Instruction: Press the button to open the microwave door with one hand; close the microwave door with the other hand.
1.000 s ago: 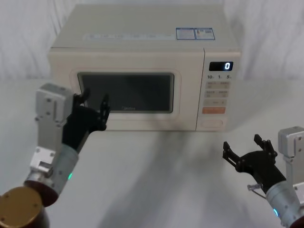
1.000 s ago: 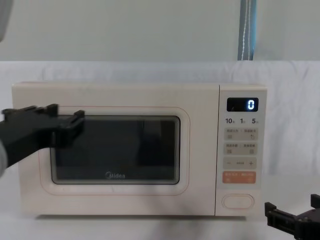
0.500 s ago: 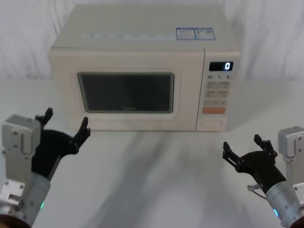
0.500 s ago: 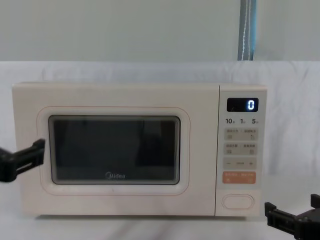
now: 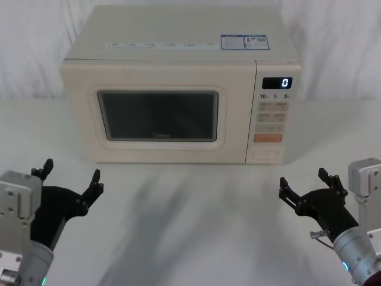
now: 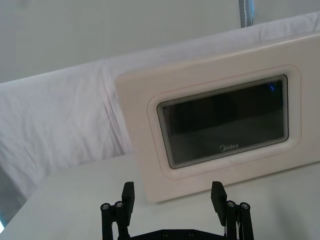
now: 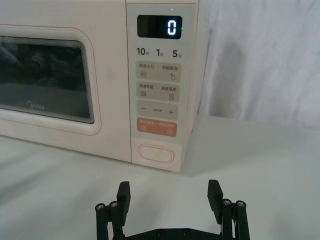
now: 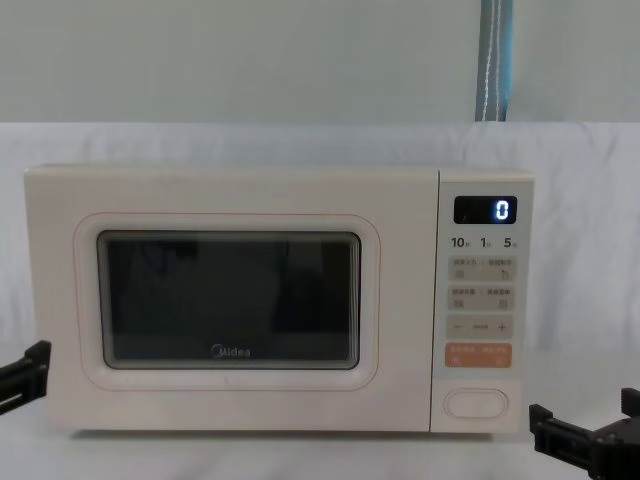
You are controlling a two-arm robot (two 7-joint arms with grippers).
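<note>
microwave door [image 5: 158,115] apparently closed, both grippers low

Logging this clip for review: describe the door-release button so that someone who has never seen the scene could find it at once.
Start at the cream microwave and go to the narrow keypad strip right of the microwave door. The button is the lowest control, under the orange key. It alone is a plain, unlettered cream oval, wider than the small lettered keys.
</note>
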